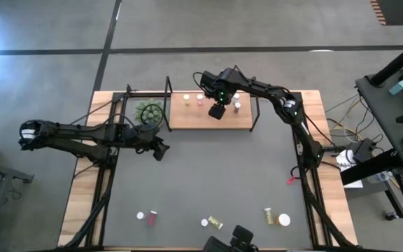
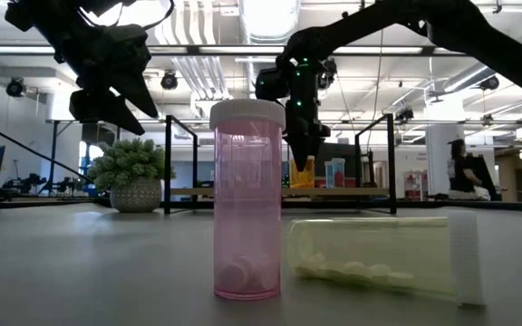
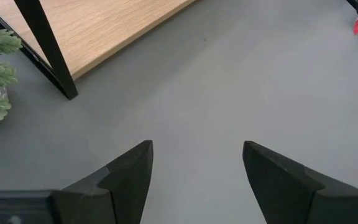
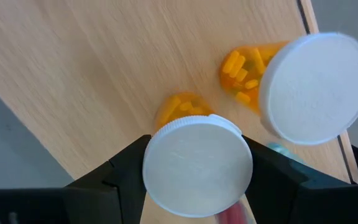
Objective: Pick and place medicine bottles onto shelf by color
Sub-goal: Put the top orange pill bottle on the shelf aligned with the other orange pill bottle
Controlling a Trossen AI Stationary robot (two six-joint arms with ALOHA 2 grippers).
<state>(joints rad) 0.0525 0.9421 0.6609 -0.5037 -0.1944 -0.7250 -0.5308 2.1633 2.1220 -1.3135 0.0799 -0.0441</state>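
Observation:
The wooden shelf [image 1: 187, 120] stands at the table's far side. My right gripper [image 1: 217, 110] is over it, shut on an orange bottle with a white cap [image 4: 197, 165]; the low view shows the bottle's base [image 2: 303, 177] at or just above the board. A second orange bottle [image 4: 316, 87] stands close beside it. Other small bottles [image 1: 186, 98] stand along the shelf's far edge. My left gripper [image 1: 161, 150] is open and empty over the grey mat [image 1: 208, 175], near the shelf's left front corner [image 3: 67, 87]. Several bottles stand or lie by the near edge, among them a pink one [image 2: 247, 199] upright and a yellow-green one [image 2: 379, 258] on its side. My right gripper pinches the orange bottle's white cap [image 4: 160, 180] between its two fingers, one on each side of the cap's rim. The fingers come from above and point down. The bottle is upright, its orange body [image 4: 178, 109] below the cap; whether its base touches the shelf board I cannot tell.
A small potted plant [image 1: 150, 112] stands at the shelf's left end, outside the black frame upright [image 1: 169, 101]. A small red object [image 1: 290, 180] lies on the mat at the right. More bottles [image 1: 268, 215] lie near the front edge. The mat's middle is bare.

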